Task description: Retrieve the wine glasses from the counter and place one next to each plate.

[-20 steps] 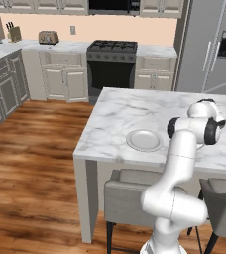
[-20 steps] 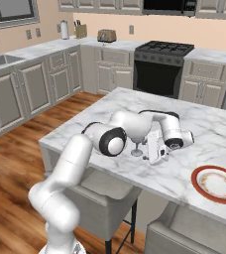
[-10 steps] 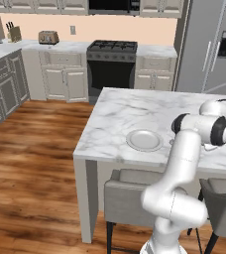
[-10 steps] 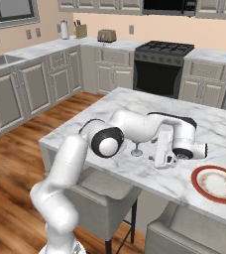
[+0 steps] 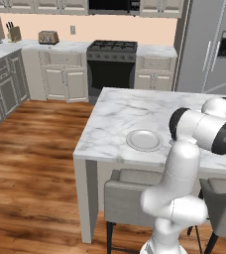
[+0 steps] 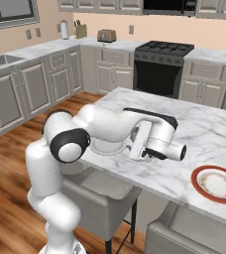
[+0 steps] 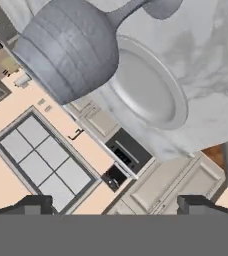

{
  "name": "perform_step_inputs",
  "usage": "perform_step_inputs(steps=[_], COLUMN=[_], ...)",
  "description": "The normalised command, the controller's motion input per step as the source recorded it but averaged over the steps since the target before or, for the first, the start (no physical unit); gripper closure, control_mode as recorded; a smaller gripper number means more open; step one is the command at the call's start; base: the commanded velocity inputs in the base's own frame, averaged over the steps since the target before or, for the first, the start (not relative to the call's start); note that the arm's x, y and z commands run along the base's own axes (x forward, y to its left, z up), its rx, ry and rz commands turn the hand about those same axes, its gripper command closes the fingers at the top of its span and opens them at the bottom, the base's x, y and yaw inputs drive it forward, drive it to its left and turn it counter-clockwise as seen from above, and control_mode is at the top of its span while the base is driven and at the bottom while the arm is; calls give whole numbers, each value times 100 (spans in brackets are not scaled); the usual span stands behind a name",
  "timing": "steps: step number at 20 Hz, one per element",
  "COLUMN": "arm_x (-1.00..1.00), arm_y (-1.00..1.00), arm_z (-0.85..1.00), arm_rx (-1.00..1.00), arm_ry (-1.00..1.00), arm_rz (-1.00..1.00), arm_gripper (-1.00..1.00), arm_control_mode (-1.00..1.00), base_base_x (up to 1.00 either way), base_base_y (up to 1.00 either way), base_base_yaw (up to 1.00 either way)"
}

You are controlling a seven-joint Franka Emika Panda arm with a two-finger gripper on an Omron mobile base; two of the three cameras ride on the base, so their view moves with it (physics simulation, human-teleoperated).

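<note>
The gripper (image 7: 114, 202) is standing with its fingers wide apart, holding nothing. A wine glass (image 7: 68, 50) is resting on the island (image 5: 120, 111) just beside the pale grey plate (image 5: 144, 140), near the island's front edge (the hand view is rolled over). The red-rimmed plate (image 6: 217, 183) is lying near the front right corner.

Wine glass (image 7: 66, 47) before plate (image 7: 151, 90)

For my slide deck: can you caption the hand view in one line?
Open gripper backed off from a wine glass standing beside the pale plate on the marble island.
</note>
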Motion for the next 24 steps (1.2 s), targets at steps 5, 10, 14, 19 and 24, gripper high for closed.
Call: perform_step_inputs(steps=[5,10,14,19,24], arm_x=[-11,9,0,-73,-100], arm_y=[52,37,18,30,48], arm_z=[77,44,55,43,24], arm_rx=[34,50,52,2,-32], arm_ry=[-1,20,21,-21,-49], arm_rz=[40,54,48,16,-3], arm_gripper=[-100,-100,-100,-100,-100], arm_control_mode=[-100,-100,-100,-100,-100], base_base_x=[0,0,0,0,0], base_base_y=[0,0,0,0,0], base_base_yaw=[0,0,0,0,0])
